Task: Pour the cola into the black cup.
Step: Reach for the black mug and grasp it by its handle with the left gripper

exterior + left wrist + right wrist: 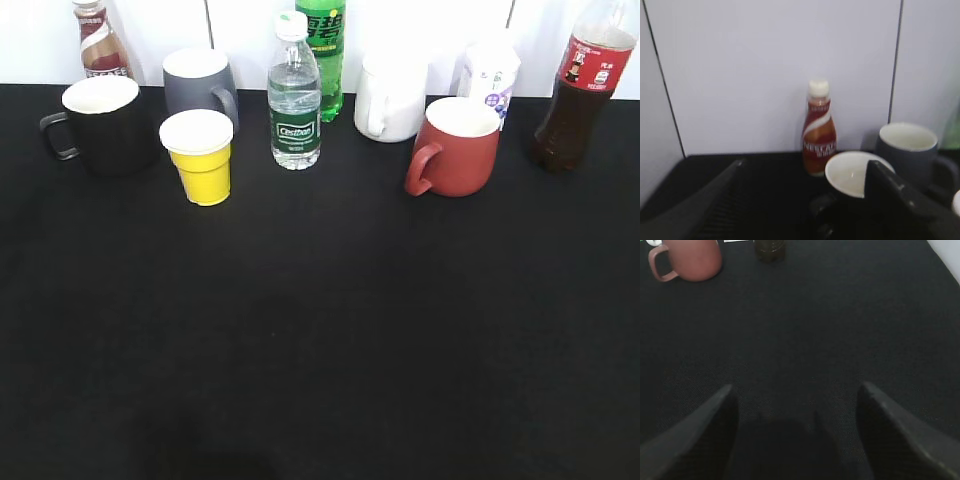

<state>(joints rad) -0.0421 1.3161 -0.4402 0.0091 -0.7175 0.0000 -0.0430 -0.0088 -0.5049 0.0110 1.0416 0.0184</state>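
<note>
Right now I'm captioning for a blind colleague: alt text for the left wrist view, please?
The open left gripper faces the black cup, its white inside empty. Behind stand a Nescafe bottle and a grey mug, against a white wall.

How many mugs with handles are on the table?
4: the black cup far left, a grey mug behind the yellow paper cup, a white mug at the back, a red mug right of centre.

Cola btl (583,85) upright far right; black cup (103,125) far left.
</note>
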